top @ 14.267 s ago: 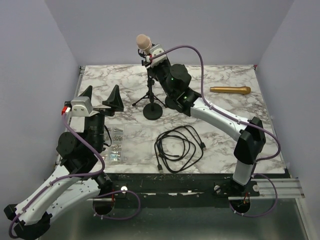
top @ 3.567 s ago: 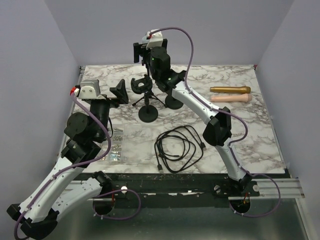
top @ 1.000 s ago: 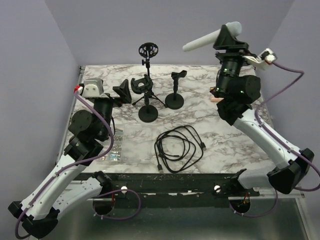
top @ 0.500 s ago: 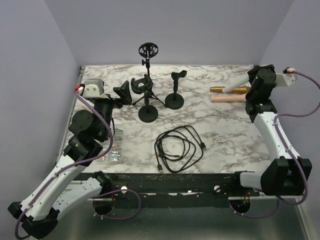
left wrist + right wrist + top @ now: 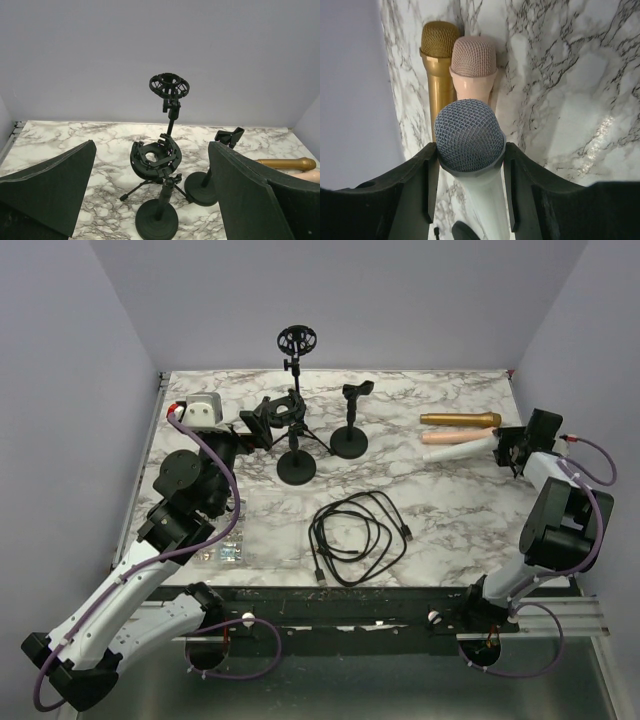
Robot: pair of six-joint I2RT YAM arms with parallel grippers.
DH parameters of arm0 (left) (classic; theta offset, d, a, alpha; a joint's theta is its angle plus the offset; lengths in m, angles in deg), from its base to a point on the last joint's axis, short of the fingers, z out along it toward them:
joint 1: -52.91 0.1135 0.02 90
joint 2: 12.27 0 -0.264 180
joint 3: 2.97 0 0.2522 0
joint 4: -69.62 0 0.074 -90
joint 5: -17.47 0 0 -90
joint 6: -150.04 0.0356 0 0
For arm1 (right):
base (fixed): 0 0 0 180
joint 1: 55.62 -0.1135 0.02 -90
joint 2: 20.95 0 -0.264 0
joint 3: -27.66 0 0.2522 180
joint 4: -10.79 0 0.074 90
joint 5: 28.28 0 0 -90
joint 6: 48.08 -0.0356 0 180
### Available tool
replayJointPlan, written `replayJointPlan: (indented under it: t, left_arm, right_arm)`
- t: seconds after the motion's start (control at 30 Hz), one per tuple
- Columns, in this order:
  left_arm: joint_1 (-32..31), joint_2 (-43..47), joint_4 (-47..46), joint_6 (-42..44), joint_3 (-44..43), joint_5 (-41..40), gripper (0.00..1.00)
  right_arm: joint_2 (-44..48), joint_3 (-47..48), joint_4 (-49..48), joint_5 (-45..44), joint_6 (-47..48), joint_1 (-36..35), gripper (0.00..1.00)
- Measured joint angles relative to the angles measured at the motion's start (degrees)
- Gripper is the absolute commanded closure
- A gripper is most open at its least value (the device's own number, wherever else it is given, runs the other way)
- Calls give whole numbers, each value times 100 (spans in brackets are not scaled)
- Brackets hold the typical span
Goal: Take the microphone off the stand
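Three microphones cluster: the grey-headed microphone (image 5: pixel 470 134), its neck held between the clamping fingers of the right gripper (image 5: pixel 469 152), sits just beside the pink microphone (image 5: pixel 472 67) pressed against the gold microphone (image 5: pixel 438 75), while well left of the gold microphone the left gripper (image 5: pixel 151 149) gapes wide facing the stand (image 5: pixel 157 220).

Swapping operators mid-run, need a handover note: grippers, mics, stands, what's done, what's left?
Left gripper: open, empty, facing the stands.
Right gripper: shut on the white microphone with grey mesh head, low at the right side, beside the pink microphone and gold microphone.
Stands: tall black ring-mount stand, low black ring-mount stand and black clip stand all hold nothing.
Done: microphone is off its stand.
Left: release it on the marble table, pull the arm back.
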State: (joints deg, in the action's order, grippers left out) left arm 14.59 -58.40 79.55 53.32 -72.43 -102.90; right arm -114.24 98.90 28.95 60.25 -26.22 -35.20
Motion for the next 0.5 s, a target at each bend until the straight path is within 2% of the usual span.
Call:
replayJointPlan:
  t: [0.3,0.5]
  left_arm:
    - [0,-9,-2,2,0,0,1]
    - [0,-11,-2,4,0,0,1]
  right_arm:
    - [-850,-90,-46,1005,-599,306,99]
    - [-929,-238,-92,979,-732,332,88]
